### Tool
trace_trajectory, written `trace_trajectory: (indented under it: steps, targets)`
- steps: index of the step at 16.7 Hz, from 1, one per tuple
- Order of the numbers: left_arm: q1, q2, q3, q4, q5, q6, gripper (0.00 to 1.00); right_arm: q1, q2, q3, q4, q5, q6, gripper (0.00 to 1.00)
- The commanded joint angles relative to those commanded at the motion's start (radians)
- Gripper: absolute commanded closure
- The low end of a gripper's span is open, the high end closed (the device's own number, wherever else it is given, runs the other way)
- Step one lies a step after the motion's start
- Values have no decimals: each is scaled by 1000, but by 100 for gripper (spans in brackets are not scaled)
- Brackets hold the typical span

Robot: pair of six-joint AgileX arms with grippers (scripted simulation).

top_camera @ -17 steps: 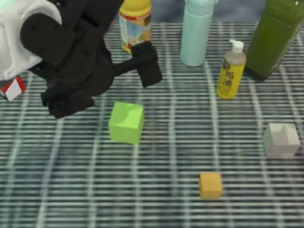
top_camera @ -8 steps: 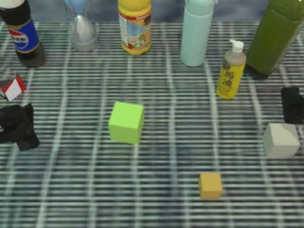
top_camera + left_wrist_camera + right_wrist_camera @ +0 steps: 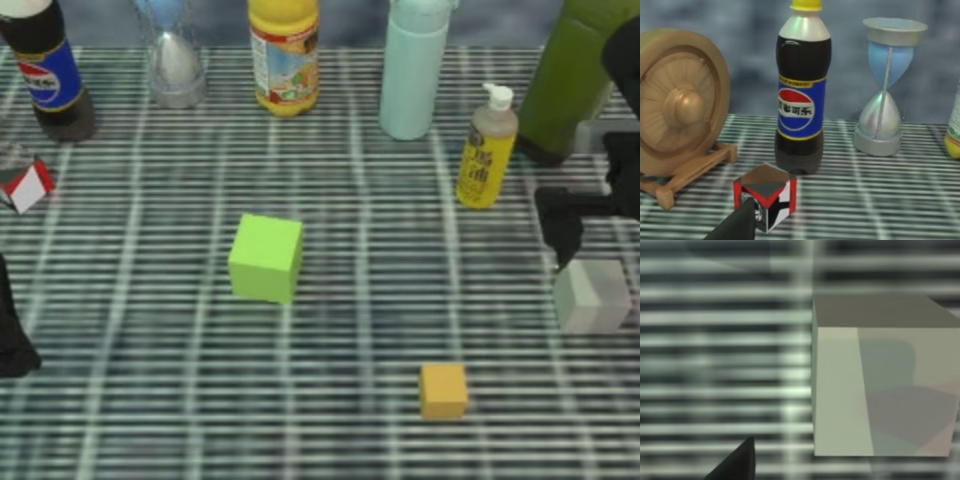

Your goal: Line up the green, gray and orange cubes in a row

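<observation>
Right gripper (image 3: pixel 590 232) now above gray cube (image 3: pixel 592 296) — green bottle (image 3: pixel 802 95) behind.

At nine o'clock the top view's edge cuts off my left gripper (image 3: pixel 12 345), so I can't read its fingers. At three o'clock, my right gripper (image 3: pixel 592 225) is likewise cropped.

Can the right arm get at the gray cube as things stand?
Probably yes. The right end effector hangs just above the gray cube at the table's right edge, with bare table around the cube and the nearest bottles farther back. Nothing shows between them.
</observation>
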Motion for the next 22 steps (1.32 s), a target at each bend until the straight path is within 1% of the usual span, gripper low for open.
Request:
trace_trajectory:
  steps: [3,9,18,22]
  targets:
    - [18,-51,-36,34,3,38,0,4,35,32,-19,-1,5,0]
    - [18,-51,-36,34,3,38,0,1,46,27,-5,-1,4,0]
    - [18,-51,-36,34,3,38,0,6,172,-136,288,0,8,0]
    - [18,-51,-36,34,3,38,0,6,182,-148,308,0,9,0]
